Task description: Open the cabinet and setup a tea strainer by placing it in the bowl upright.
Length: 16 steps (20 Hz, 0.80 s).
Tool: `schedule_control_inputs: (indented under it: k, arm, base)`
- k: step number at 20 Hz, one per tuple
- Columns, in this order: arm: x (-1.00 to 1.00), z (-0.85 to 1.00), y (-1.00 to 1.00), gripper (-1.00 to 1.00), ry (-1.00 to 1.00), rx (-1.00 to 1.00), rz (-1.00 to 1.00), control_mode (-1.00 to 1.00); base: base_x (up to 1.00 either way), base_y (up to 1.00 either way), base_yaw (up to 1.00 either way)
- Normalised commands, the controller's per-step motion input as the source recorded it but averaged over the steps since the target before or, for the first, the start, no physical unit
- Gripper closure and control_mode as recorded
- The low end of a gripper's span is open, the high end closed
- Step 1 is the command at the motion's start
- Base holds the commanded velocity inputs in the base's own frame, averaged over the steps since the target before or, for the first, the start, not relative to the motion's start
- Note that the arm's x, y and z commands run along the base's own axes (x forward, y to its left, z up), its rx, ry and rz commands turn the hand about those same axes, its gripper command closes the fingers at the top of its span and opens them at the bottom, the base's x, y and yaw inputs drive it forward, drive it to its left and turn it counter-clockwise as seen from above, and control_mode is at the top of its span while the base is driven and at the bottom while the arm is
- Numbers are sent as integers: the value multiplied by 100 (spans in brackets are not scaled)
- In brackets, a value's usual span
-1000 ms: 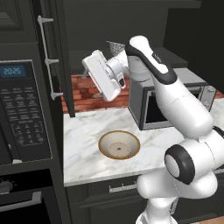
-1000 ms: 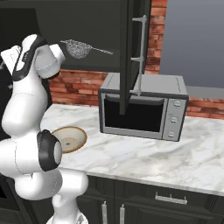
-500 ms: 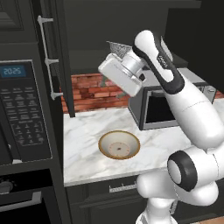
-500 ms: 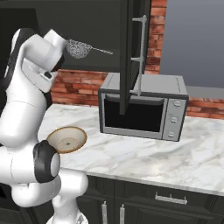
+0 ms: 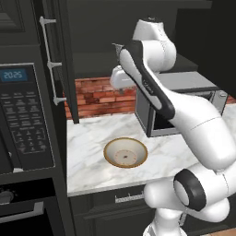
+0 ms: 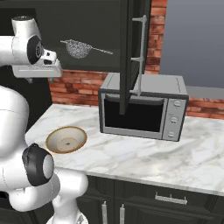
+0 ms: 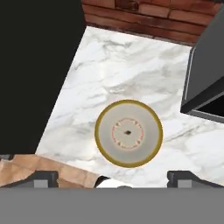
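The cabinet (image 6: 87, 26) stands open, its right door (image 6: 130, 52) swung out over the microwave and its left door (image 5: 60, 60) edge-on. The tea strainer (image 6: 78, 48), a silver mesh basket with a thin wire handle, rests inside the cabinet on its shelf. The bowl (image 5: 125, 153) (image 6: 66, 139) (image 7: 128, 133), tan-rimmed with a cream inside, sits on the marble counter. My gripper (image 7: 116, 178) (image 6: 37, 72) hangs high above the bowl, pointing down at it. It is level with the cabinet's bottom edge, left of the strainer. It is open and holds nothing.
A silver microwave (image 6: 142, 107) (image 5: 175, 103) stands on the counter right of the bowl, its top under the open right door. A tall dark oven unit with a keypad (image 5: 23, 115) borders the counter on the left. A brick wall (image 6: 74, 89) backs the counter.
The arm has swung right, and the hand has turned from a tilted pose to pointing straight down over the bowl. The strainer and bowl have stayed put.
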Motion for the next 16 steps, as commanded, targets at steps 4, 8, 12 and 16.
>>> schedule_control_inputs:
  k: [4, 8, 12, 16]
  arm:
    - [38, 14, -41, -100, -50, -48, 0, -100]
    - [49, 33, -30, -100, -42, -39, -6, -100]
    - [51, 56, -8, -100, -28, -26, -7, -100]
    - [7, 80, 0, -100, -34, -5, -1, -100]
  base:
    - [0, 0, 0]
    - [0, 0, 0]
    - [0, 0, 0]
    - [0, 0, 0]
